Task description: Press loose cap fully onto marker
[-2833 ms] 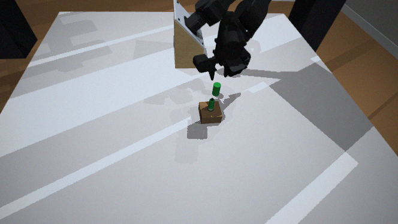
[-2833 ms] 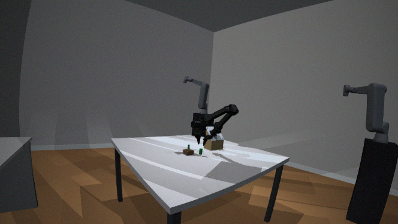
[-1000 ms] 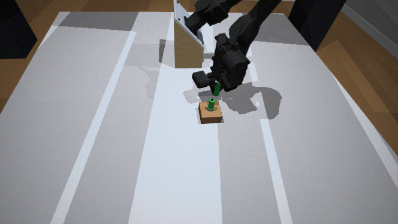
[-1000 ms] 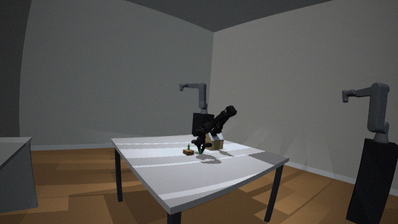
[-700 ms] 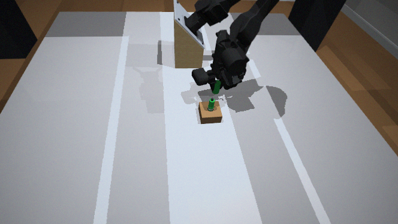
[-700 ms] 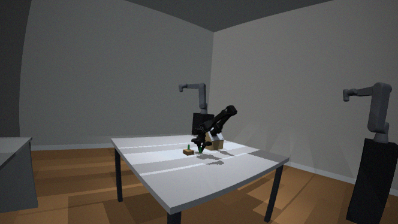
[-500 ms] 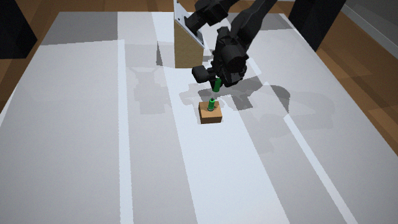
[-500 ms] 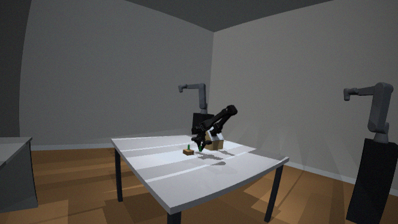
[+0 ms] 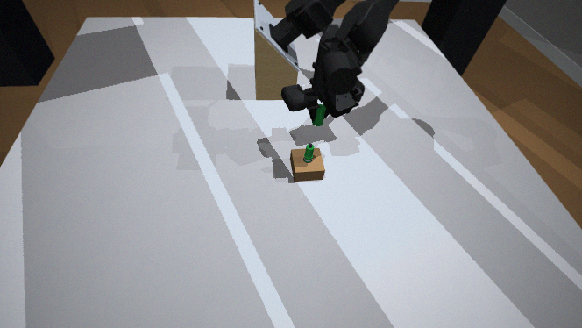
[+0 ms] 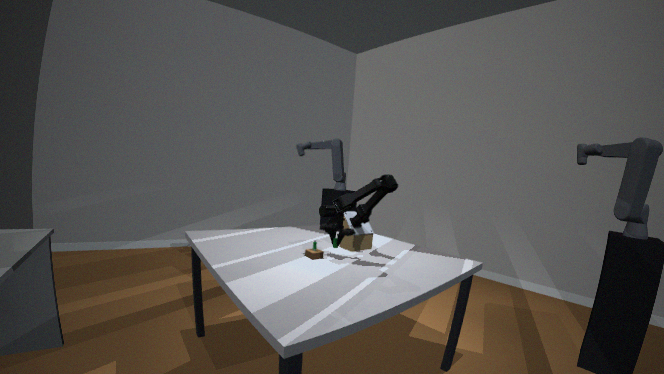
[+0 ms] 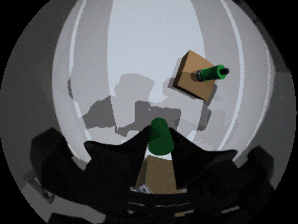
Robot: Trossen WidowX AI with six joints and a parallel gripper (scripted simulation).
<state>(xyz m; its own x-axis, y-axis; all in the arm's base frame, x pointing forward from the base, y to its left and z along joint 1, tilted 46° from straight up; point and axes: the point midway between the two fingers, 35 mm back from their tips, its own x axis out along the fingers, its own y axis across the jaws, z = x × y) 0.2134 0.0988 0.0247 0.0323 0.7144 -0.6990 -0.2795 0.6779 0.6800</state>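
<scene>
A green marker (image 9: 309, 153) (image 10: 315, 245) (image 11: 212, 72) stands upright in a small brown holder block (image 9: 308, 173) (image 10: 314, 254) (image 11: 192, 70) near the middle of the table. My gripper (image 9: 321, 112) (image 10: 334, 239) (image 11: 159, 129) is shut on the green cap (image 9: 319, 116) (image 10: 334, 243) (image 11: 160, 135). It holds the cap above the table, behind the marker and a little to its right in the top view. The cap hangs apart from the marker tip.
A tan box with a white plate (image 9: 268, 66) (image 10: 361, 241) stands behind the gripper at the arm's base. The white table (image 9: 131, 219) (image 10: 310, 295) runs wide on all sides. Two grey robot arms (image 10: 335, 160) (image 10: 630, 185) stand off the table.
</scene>
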